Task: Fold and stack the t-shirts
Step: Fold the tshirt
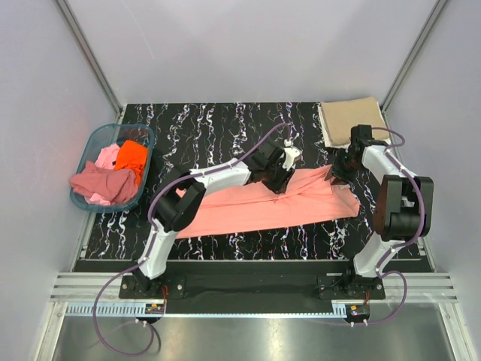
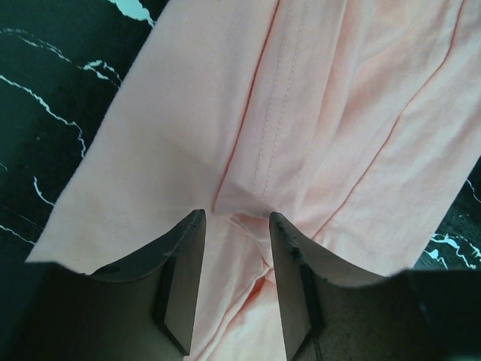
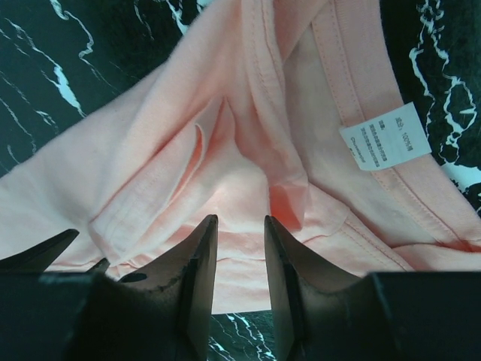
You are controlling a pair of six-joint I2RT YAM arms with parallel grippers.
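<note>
A salmon-pink t-shirt (image 1: 263, 204) lies as a long folded band across the middle of the table. My left gripper (image 1: 281, 177) is at its far edge near the middle. In the left wrist view the gripper (image 2: 237, 218) has its jaws parted, with a bunched seam of the shirt (image 2: 301, 113) between them. My right gripper (image 1: 337, 170) is at the shirt's far right end. In the right wrist view this gripper (image 3: 240, 219) is parted over the collar area of the shirt (image 3: 225, 165), beside a white label (image 3: 383, 147). A folded tan t-shirt (image 1: 351, 120) lies at the back right.
A translucent teal basket (image 1: 89, 143) at the left edge holds orange (image 1: 132, 156), light pink (image 1: 109, 156) and dusty rose (image 1: 101, 184) shirts, the rose one spilling over its left rim. Grey walls close in the black marbled table (image 1: 210, 128).
</note>
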